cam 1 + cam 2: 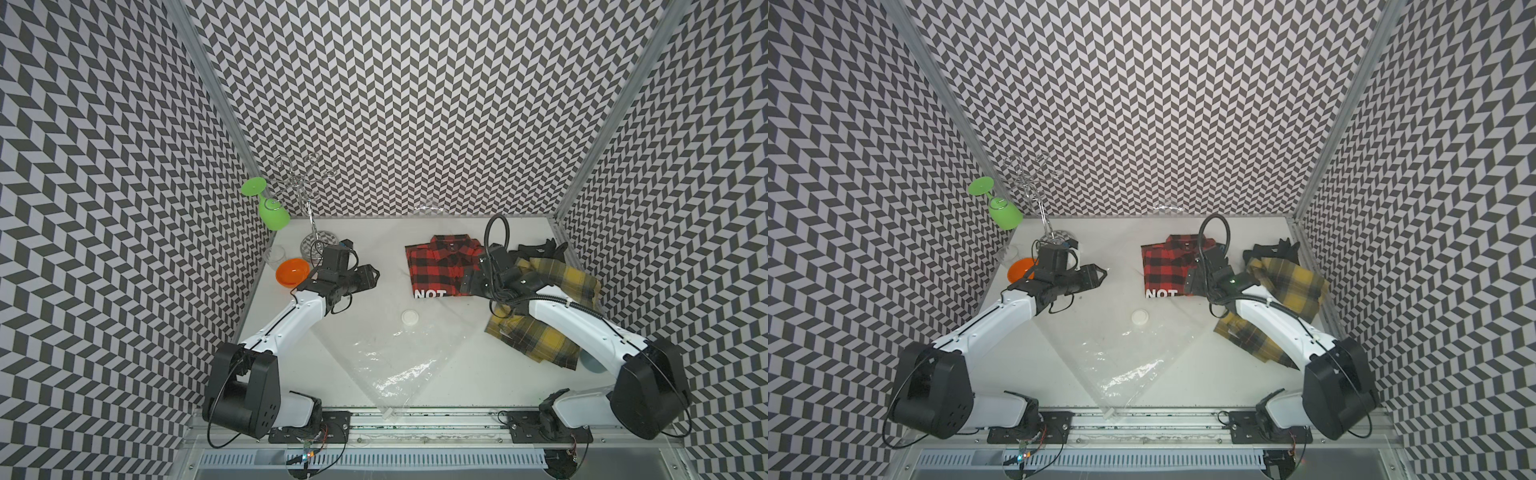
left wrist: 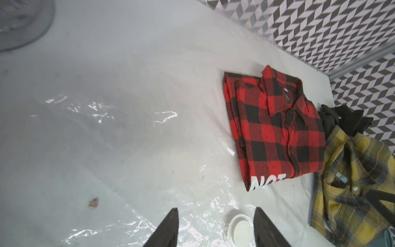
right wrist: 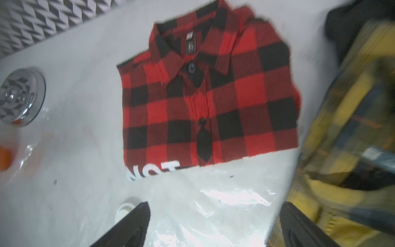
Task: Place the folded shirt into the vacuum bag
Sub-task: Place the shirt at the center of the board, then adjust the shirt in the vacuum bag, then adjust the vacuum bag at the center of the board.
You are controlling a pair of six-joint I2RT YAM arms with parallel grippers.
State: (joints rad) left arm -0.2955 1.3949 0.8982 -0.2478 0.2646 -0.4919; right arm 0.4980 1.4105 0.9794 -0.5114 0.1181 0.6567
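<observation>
Vacuum bag (image 1: 386, 361) lies flat on the white table (image 1: 457, 374), turned cornerwise. One corner is at the front edge and the film reaches back toward the rear wall. Its round white valve cap (image 1: 409, 317) sits near mid-table.

Folded shirt (image 1: 440, 266), red and black check, collar toward the rear wall, rests at the back right part of the film. White lettering "NOT" shows at its near edge. Cannot tell whether it lies on the film or under a layer of it, because glare hides the edge.

Left gripper (image 2: 215, 209) hangs over the bag, left of the shirt. Jaws moderately apart, nothing between them.

Right gripper (image 3: 214, 208) is above the near right corner of the shirt. Jaws spread wide and empty, clear film below.

Yellow shirt (image 1: 540, 307) lies crumpled under the right arm, with black cloth (image 1: 540, 249) behind it. At rear left are an orange bowl (image 1: 292, 272) and a green goblet (image 1: 272, 212) hung on a wire rack (image 1: 309, 199).
</observation>
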